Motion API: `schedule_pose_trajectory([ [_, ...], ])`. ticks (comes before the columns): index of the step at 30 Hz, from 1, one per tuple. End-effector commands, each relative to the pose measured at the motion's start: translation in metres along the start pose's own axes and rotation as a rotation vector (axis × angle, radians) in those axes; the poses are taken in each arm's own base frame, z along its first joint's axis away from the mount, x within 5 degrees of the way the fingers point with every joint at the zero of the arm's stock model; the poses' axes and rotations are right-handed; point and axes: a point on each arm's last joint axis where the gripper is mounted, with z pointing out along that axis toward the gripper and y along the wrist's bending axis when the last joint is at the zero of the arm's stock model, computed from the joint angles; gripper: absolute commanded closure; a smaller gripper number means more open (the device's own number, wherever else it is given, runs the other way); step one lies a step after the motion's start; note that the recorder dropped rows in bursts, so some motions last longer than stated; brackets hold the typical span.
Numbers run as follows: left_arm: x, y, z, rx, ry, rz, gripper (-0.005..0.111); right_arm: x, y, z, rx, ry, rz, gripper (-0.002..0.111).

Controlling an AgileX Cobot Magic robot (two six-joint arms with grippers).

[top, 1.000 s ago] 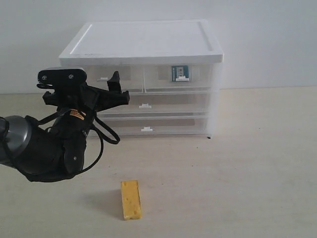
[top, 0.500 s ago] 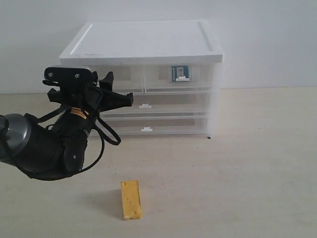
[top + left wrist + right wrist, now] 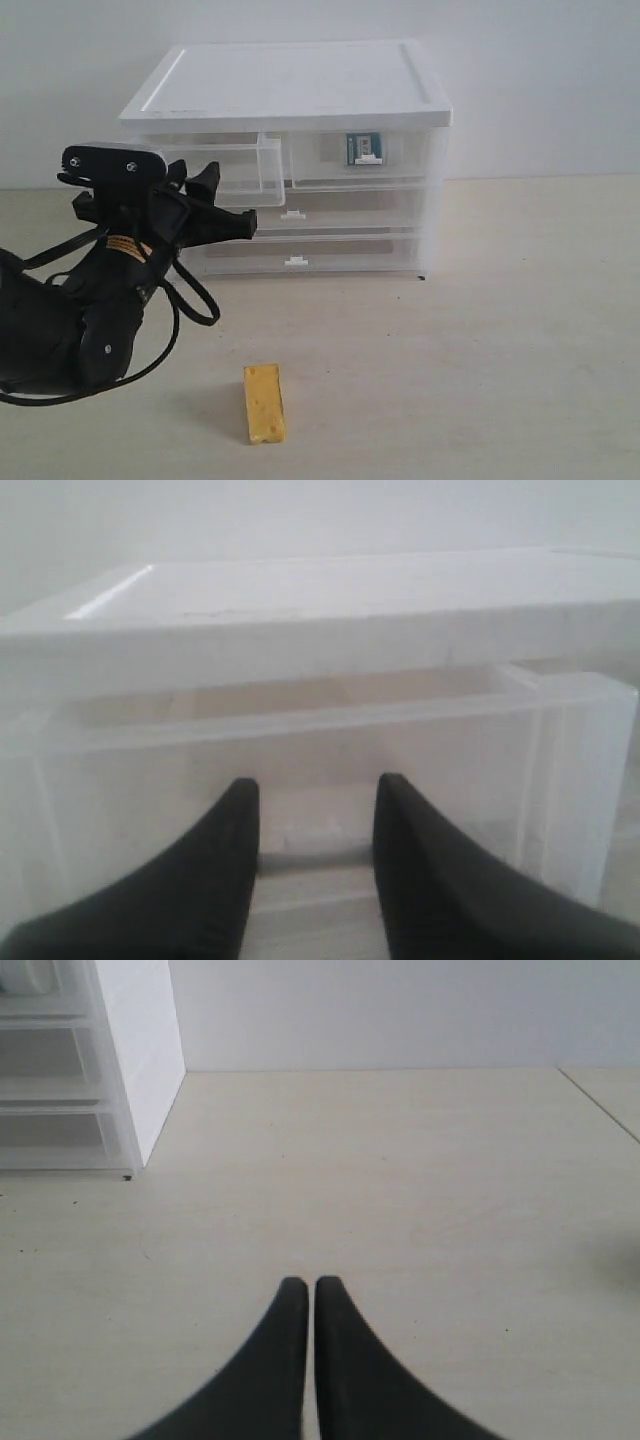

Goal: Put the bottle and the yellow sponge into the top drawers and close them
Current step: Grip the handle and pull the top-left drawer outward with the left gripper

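Left wrist view first: how do the jaws stand?

The left gripper (image 3: 317, 785) is drawn narrow. Its two black fingers (image 3: 225, 880) are closed on the pale handle tab (image 3: 312, 835) of the left top drawer (image 3: 300, 730). That drawer stands pulled partway out of the cabinet (image 3: 290, 85).

And the other arm?

The right gripper (image 3: 310, 1285) is closed on nothing, its fingertips touching. It hangs over bare table (image 3: 420, 1190) off the cabinet's right side. The exterior view does not show it.

What sits in the drawers?

The bottle (image 3: 364, 148) is inside the right top drawer (image 3: 320, 165), which is pushed in flush with the cabinet front. Only its blue-teal label shows through the translucent wall, partly behind that drawer's own tab. Its cap and the way it stands I cannot tell. The left top drawer's inside is milky and blurred in the wrist view, so I cannot tell its contents.

And the yellow sponge?

The yellow sponge (image 3: 265, 403) lies flat on the table, near the edge closest to the exterior camera and well apart from the cabinet. Its long axis runs from that edge toward the cabinet, almost square to the drawer fronts.
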Motion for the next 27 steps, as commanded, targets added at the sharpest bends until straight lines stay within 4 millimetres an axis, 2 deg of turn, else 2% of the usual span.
schedule_pose_trajectory([
  [1, -0.014, 0.000, -0.020, -0.032, -0.056, -0.017, 0.102, 0.001, 0.000, 0.000, 0.000, -0.010, -0.008, 0.108],
  [15, -0.024, -0.008, -0.070, 0.007, -0.033, -0.043, 0.102, 0.001, 0.000, 0.000, 0.000, -0.010, -0.008, 0.108],
  [20, -0.024, -0.008, -0.080, -0.008, -0.017, -0.061, 0.102, 0.001, 0.000, 0.000, 0.000, -0.010, -0.008, 0.108],
  [27, -0.023, -0.021, -0.089, 0.019, 0.000, -0.054, 0.102, 0.001, 0.000, 0.000, 0.000, -0.010, -0.006, 0.108],
])
